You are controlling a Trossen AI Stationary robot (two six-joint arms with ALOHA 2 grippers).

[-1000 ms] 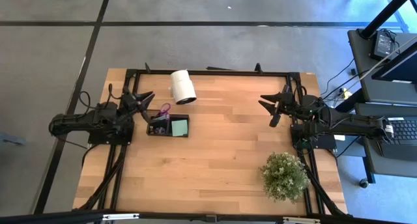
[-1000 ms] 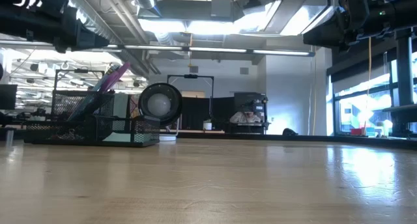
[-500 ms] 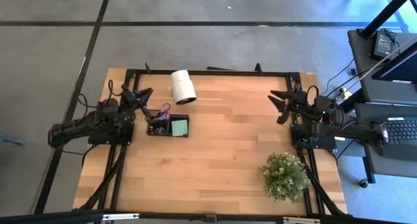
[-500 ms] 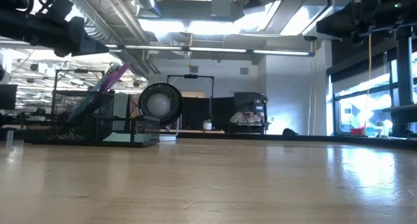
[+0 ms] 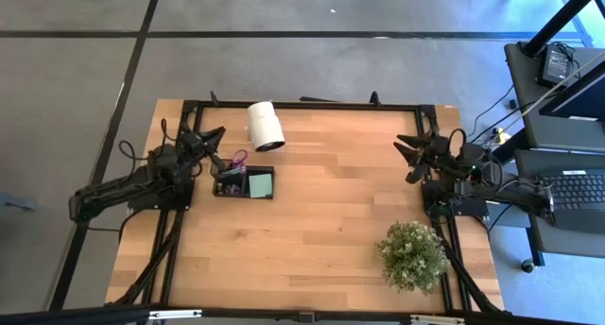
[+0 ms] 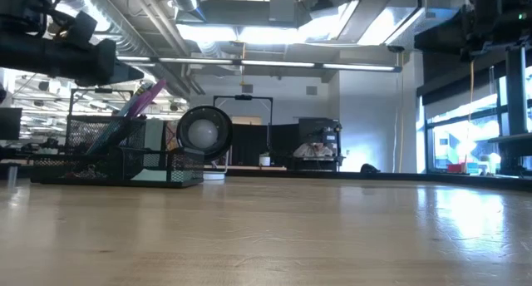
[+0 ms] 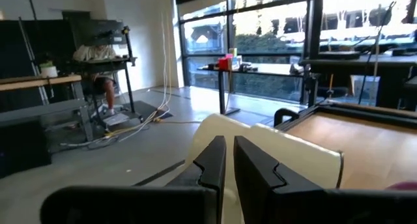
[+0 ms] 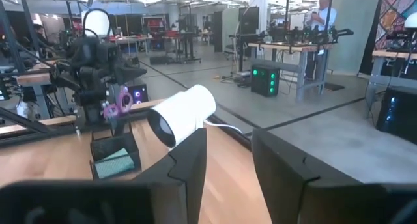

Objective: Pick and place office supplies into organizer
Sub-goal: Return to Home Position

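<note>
Organizer [image 5: 244, 197] loaded; left claw [image 5: 216, 142] nearly shut, empty; right claw [image 5: 403, 158] part-open, empty. Low left swing cd snag scissors [image 5: 238, 159].

High view looks straight down, low view level across the table [image 5: 312, 230]; all four share the white roll [image 5: 266, 126].

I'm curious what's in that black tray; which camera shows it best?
The high view: it looks straight down into the organizer, showing both compartments and the green sticky-note pad. The low view shows mainly its mesh side; the right wrist view shows it far off; the left wrist view misses it.
</note>
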